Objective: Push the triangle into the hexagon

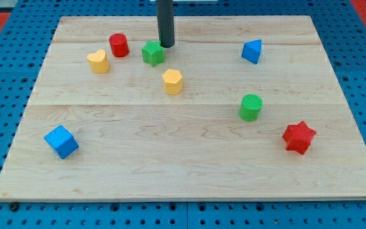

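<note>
Wooden table (pixel 189 184) carries 8 blocks. Blue triangle (pixel 251 51) sits toward the view's upper right; yellow hexagon (pixel 172 81) lies well apart, left of centre. My tip (pixel 166 44) stands just beside the green star (pixel 152 53), on its upper-right side, far from the triangle. No gripper is fitted, so nothing is grasped. Recommended: bring the tip round to the triangle's right side, then push left and slightly downward, staying above the green cylinder (pixel 251 107).
</note>
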You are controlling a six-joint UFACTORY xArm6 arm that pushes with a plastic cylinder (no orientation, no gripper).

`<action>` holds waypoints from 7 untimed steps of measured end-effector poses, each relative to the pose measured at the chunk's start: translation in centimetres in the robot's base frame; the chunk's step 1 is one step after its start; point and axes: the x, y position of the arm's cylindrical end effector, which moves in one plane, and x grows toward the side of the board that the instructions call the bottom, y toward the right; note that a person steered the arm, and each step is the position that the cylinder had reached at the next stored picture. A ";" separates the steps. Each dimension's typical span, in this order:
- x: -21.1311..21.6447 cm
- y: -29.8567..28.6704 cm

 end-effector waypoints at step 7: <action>2.0 10.7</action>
